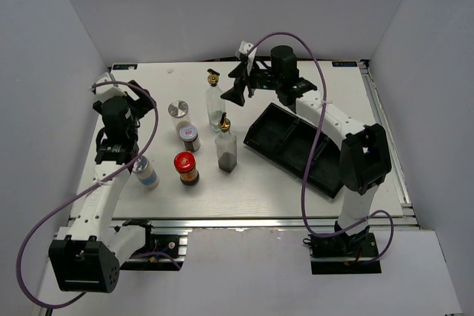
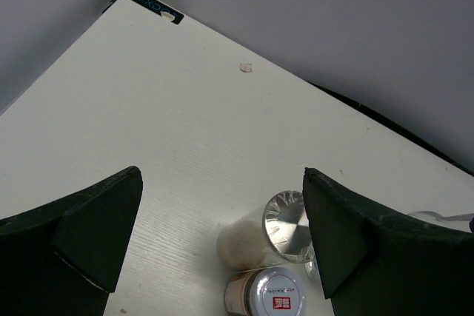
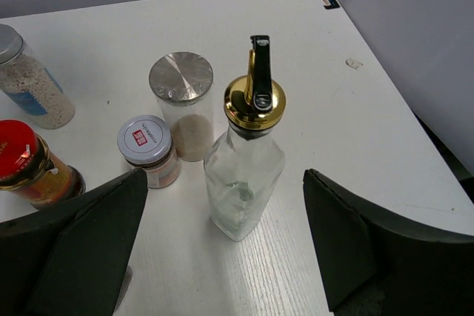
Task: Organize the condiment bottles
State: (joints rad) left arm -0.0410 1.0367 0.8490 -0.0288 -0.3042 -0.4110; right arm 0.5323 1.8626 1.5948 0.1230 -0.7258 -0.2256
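Six condiment bottles stand on the table's left half. A clear glass bottle with a gold pourer (image 1: pixel 214 101) (image 3: pixel 244 175) stands just ahead of my right gripper (image 1: pixel 238 86) (image 3: pixel 224 183), framed by its open fingers, not touching. A second gold-pourer bottle (image 1: pixel 226 152) holds dark contents. The silver-lidded jar (image 1: pixel 178 110) (image 3: pixel 183 101) (image 2: pixel 285 220) stands next to the white-lidded jar (image 1: pixel 189 137) (image 3: pixel 146 149) (image 2: pixel 274 297). The red-capped brown jar (image 1: pixel 186 168) (image 3: pixel 26 164) and the white blue-banded bottle (image 1: pixel 147 174) (image 3: pixel 29 86) stand nearer. My left gripper (image 1: pixel 137 101) (image 2: pixel 222 183) is open and empty, left of the jars.
A black three-compartment tray (image 1: pixel 296 146) lies at an angle on the right half, beside the right arm. Grey walls close in the table on three sides. A small scrap (image 2: pixel 246 66) lies near the back edge. Purple cables loop over both arms.
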